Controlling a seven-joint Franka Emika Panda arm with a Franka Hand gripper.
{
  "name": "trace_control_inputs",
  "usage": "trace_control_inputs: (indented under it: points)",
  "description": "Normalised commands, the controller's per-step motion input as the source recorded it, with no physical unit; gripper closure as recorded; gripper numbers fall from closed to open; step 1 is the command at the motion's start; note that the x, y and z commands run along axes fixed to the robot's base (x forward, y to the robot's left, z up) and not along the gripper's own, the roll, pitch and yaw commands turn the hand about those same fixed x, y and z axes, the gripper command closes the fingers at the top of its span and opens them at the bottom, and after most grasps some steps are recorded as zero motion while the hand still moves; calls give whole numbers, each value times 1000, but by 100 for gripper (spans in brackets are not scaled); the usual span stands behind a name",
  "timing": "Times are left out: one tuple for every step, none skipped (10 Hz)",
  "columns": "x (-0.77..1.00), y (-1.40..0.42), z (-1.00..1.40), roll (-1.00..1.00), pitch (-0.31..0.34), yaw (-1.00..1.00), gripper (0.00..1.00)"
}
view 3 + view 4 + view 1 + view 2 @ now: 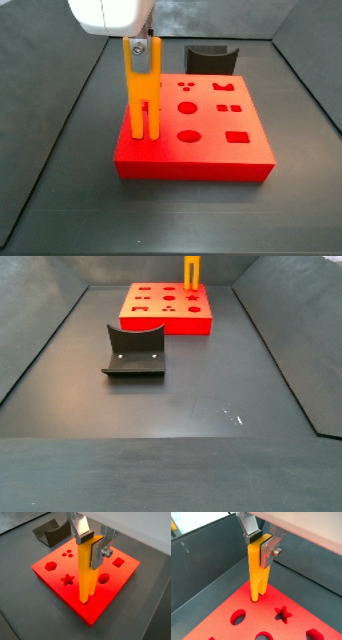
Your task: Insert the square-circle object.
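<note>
Two prongs on upright orange-yellow square-circle object (142, 92); gripper (91, 540) fingers clamp top.

We see the gripper (91, 543) as brushed silver metal clamped on the smooth, plastic-looking orange-yellow square-circle object (85, 572), above a matt red block (214, 125), with a dull dark grey holder (135, 351) on the lightly scuffed matt floor (201, 406).
</note>
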Motion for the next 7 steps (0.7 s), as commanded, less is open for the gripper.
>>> trace_control_inputs:
  points:
    - [0,-103,-169,93,-27,0,100]
    - [0,-183,-200,184,0,0,100]
    - [40,-220,-269,239,0,0,100]
    - [249,-120,-414,244,-27,-6,100]
    - [529,-77,-506,291,-4,-6,100]
    - [380,-14,-626,216,-11,0,100]
    - [249,0,-880,34,-79,0,100]
